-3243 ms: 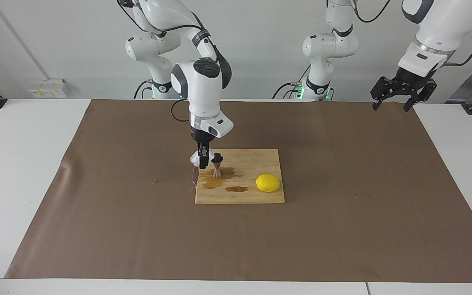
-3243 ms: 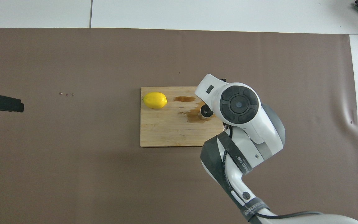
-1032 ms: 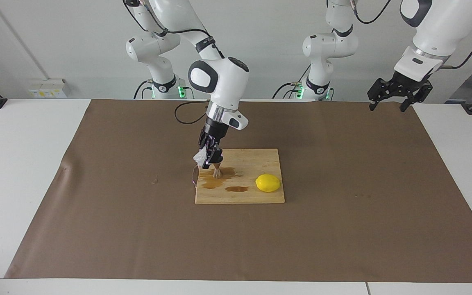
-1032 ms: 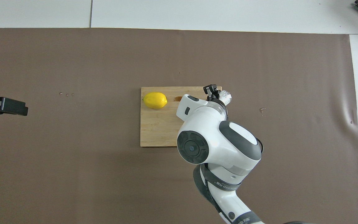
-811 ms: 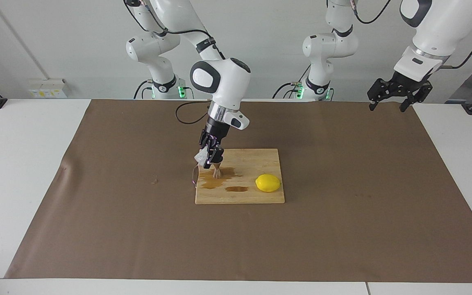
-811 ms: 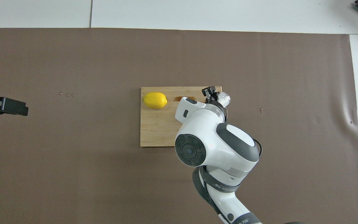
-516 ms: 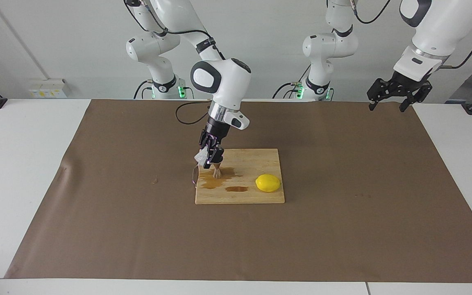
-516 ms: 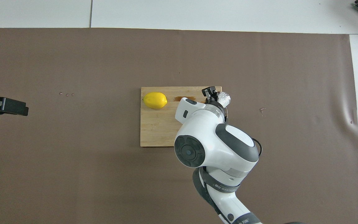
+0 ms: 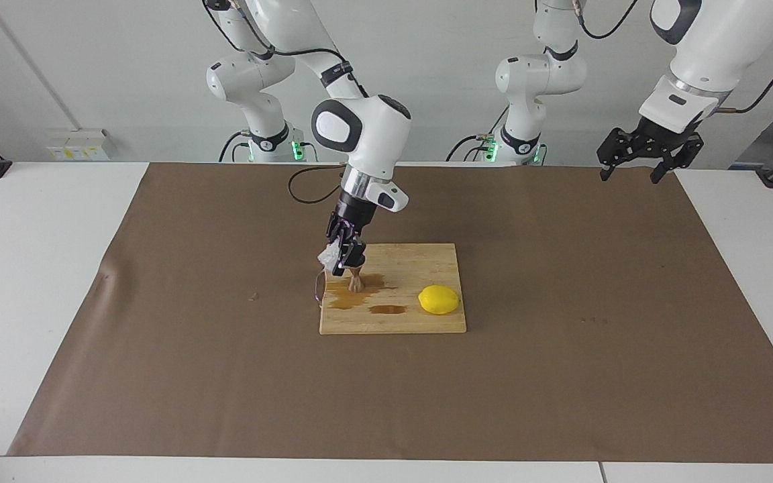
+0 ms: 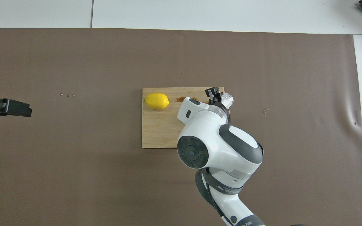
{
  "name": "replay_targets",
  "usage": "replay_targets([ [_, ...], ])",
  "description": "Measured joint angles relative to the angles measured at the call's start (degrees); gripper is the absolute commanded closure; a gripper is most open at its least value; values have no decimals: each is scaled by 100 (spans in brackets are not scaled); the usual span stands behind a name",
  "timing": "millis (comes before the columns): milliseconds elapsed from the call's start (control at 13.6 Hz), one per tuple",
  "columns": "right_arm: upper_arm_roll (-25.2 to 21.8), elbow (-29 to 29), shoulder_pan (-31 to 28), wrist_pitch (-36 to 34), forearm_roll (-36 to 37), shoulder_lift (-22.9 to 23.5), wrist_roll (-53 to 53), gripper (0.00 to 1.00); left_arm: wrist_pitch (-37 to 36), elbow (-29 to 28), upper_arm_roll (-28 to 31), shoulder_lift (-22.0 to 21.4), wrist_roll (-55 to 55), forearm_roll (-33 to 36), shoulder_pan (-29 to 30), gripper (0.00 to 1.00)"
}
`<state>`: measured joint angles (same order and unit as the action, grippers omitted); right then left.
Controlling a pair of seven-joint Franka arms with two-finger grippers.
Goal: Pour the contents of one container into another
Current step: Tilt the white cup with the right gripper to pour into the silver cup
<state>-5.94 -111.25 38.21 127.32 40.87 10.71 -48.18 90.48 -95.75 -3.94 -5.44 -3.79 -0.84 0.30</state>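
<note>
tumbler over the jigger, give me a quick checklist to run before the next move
1. Grip: the right gripper is shut on the tumbler, held tilted above the board's edge. ok
2. Target upright: the jigger stands on the cutting board, beside the tumbler. ok
3. Tumbler mouth lined up over the jigger: the gripper hides it. cannot tell
4. Board dry: brown puddles lie around the jigger's foot. not ok
5. Lemon out of the way: it lies on the board, apart from the jigger, toward the left arm's end. ok
6. Left gripper: open, waiting over the middle of the table's left side. ok
</note>
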Motion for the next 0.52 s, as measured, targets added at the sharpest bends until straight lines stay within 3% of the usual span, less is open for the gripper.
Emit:
replay_targets([
  [516,-4,9,-454,51,-1744,-111,23,69,0,0,36,0,0,0,8,0],
])
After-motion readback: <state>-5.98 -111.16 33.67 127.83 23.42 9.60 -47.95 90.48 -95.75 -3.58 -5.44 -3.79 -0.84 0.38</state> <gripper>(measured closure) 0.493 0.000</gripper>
